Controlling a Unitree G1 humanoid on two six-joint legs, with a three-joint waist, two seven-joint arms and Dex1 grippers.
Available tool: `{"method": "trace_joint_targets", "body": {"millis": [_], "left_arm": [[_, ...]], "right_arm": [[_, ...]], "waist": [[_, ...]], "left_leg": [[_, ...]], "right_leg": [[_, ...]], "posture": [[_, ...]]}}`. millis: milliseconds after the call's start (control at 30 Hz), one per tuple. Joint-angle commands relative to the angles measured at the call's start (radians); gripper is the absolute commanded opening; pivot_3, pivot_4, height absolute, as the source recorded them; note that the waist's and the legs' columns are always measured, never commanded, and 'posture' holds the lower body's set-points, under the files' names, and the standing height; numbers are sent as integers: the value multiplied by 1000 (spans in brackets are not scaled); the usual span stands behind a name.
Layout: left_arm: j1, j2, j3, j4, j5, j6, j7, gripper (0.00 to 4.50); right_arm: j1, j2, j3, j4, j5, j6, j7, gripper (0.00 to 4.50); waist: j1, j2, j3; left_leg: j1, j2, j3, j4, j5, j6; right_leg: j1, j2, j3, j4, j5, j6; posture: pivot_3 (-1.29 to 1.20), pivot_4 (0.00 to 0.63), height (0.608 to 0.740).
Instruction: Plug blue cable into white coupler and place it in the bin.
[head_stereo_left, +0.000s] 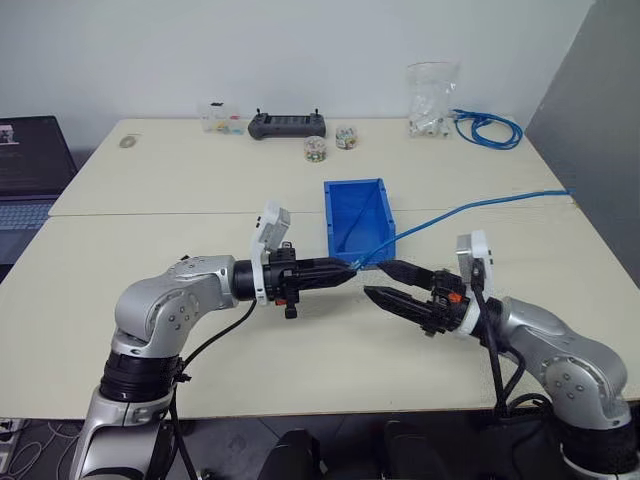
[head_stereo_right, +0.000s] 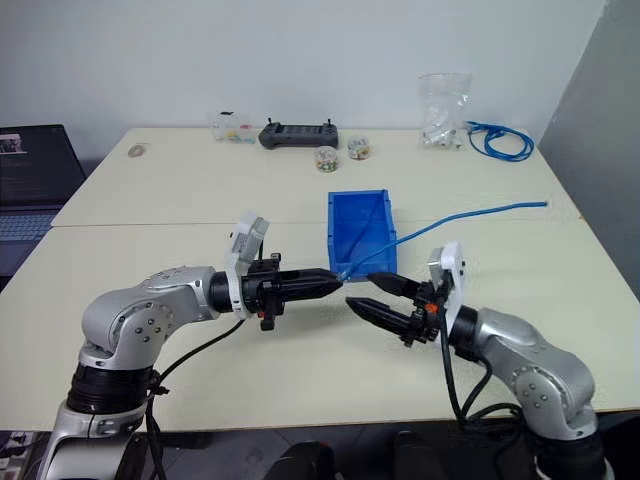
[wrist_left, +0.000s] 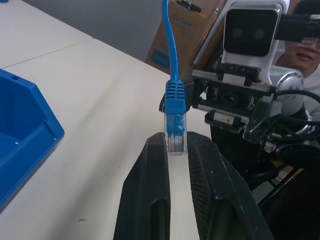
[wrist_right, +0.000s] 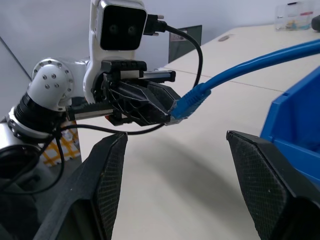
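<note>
Nearest the robot, both arms are raised over the front of the table (head_stereo_left: 150, 380) with their grippers facing one another. Left gripper (head_stereo_left: 348, 270): fingers pressed together, pinching the clear plug at the end of the blue cable (wrist_left: 171, 75); in the left wrist view the plug sits upright between the two fingertips, blue boot above it. Right gripper (head_stereo_left: 388, 281): fingers spread apart, nothing between them, tips just beside the left gripper's tips and the plug, not touching.

Behind the grippers, the bin (head_stereo_left: 358, 215) stands on the table, open top up. The blue cable runs from the plug up and away toward the right, passing over the bin's right front corner, to the table's right edge.

Far side of the table: a black controller (head_stereo_left: 287, 124), two small round containers (head_stereo_left: 315, 149), a clear plastic bag (head_stereo_left: 431, 100) with white pieces, and a coil of blue cable (head_stereo_left: 490, 127). White coupler: cannot tell where it is.
</note>
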Motion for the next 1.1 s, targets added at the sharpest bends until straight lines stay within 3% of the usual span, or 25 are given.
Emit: {"method": "trace_joint_targets", "body": {"millis": [33, 267, 467, 767, 1100], "left_arm": [[-21, -6, 13, -49, -44, 29, 26, 241], [-19, -3, 15, -69, -72, 49, 58, 241], [-14, 6, 18, -75, -75, 51, 64, 241], [6, 34, 15, -79, -78, 46, 52, 241], [44, 47, -22, -74, 26, -62, 51, 241]], "right_arm": [[-70, 57, 16, 36, 47, 1, -30, 3360], [-124, 75, 15, 91, 78, 11, -28, 3360], [-129, 72, -1, 106, 124, 30, -22, 2309], [-122, 50, -32, 110, 228, 79, -24, 217], [-112, 33, -13, 85, 289, 115, -36, 182]], "waist": [[-3, 0, 0], [-1, 0, 0], [-1, 0, 0], [-1, 0, 0], [-1, 0, 0]], "left_leg": [[0, 0, 0, 0, 0, 0], [0, 0, 0, 0, 0, 0], [0, 0, 0, 0, 0, 0], [0, 0, 0, 0, 0, 0], [0, 0, 0, 0, 0, 0]], "right_leg": [[0, 0, 0, 0, 0, 0], [0, 0, 0, 0, 0, 0], [0, 0, 0, 0, 0, 0], [0, 0, 0, 0, 0, 0], [0, 0, 0, 0, 0, 0]], "posture": [[0, 150, 740], [0, 150, 740], [0, 150, 740], [0, 150, 740], [0, 150, 740]]}}
